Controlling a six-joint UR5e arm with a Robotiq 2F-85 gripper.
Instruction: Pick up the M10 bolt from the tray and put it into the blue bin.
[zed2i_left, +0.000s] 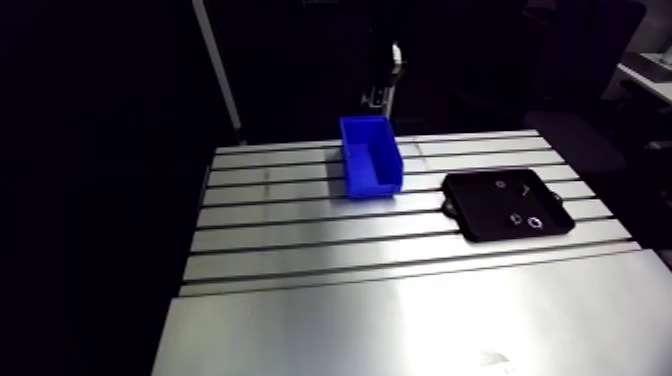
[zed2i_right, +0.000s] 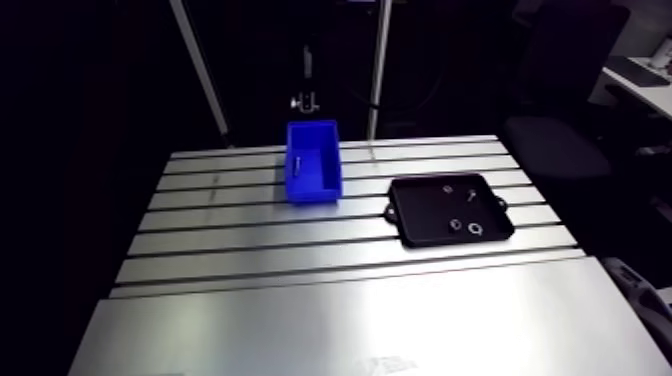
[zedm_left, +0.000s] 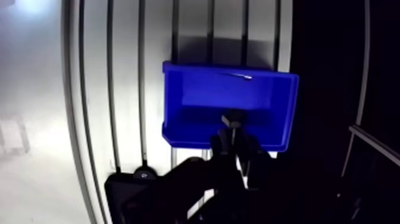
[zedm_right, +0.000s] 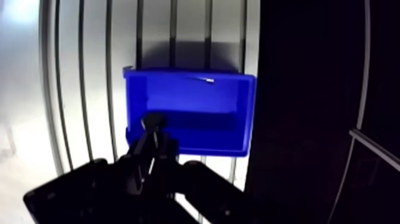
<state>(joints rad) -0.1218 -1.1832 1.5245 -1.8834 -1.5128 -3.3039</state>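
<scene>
Wrist view: The pincer (zedm_left: 234, 142) is clenched on the M10 bolt (zedm_left: 232, 119). The bolt is dark. Its head projects just past the fingertips and its shank is pressed between the two fingers (zedm_left: 219, 144). The bolt is off the tray and is held above the blue bin (zedm_left: 196, 98), over the part of the bin's interior closest to the pincer. It is not resting on the bin floor. A thin silvery piece (zedm_left: 239, 75) lies inside the bin along the wall farthest from the pincer. The bin stands on the slotted tabletop (zedm_left: 89, 89). One corner of the black tray (zedm_left: 119, 189) and its handle show beside the pincer, apart from the bin.

Arm view: The bin stands upright on the tabletop with its long side running across the slots. The tray lies flat beside the bin and does not touch it. A few small ring-shaped parts (zed2i_left: 535, 221) lie scattered on the tray floor. They are too small to identify further. In this view the pincer is too dim to read.
</scene>
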